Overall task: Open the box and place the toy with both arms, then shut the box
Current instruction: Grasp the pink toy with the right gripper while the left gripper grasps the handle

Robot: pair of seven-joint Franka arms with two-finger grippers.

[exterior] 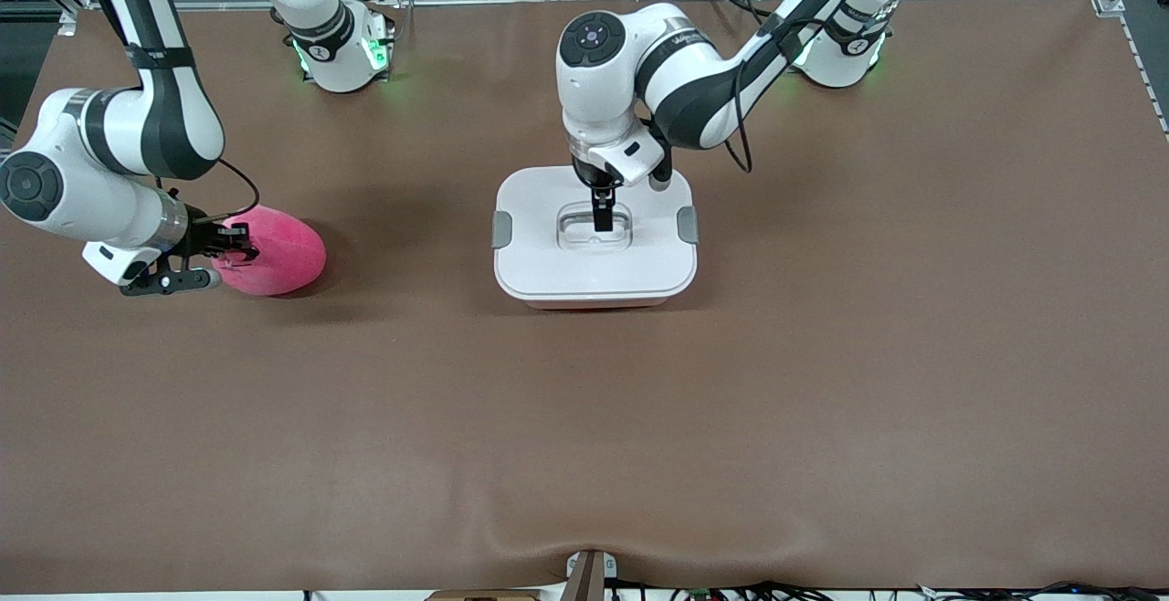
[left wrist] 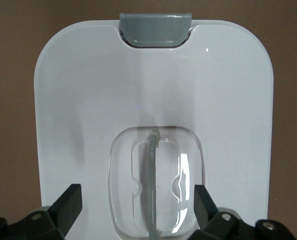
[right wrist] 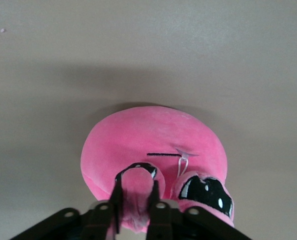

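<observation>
The box [exterior: 594, 272] stands shut at the table's middle, its white lid on, with a grey clip [exterior: 502, 229] at each end. My left gripper [exterior: 601, 217] hangs low over the lid's clear recessed handle [exterior: 594, 234]. In the left wrist view it [left wrist: 137, 196] is open, a finger on each side of the handle [left wrist: 152, 185], not touching it. The pink toy [exterior: 279, 254] lies on the table toward the right arm's end. My right gripper [exterior: 233, 249] is shut on the toy's little nub, as the right wrist view [right wrist: 137, 182] shows, beside its dark face [right wrist: 206, 192].
The brown table [exterior: 822, 354] spreads wide around the box and toy. Both arm bases [exterior: 342, 53] stand along the table's edge farthest from the front camera. One grey clip [left wrist: 155, 30] shows at the lid's end in the left wrist view.
</observation>
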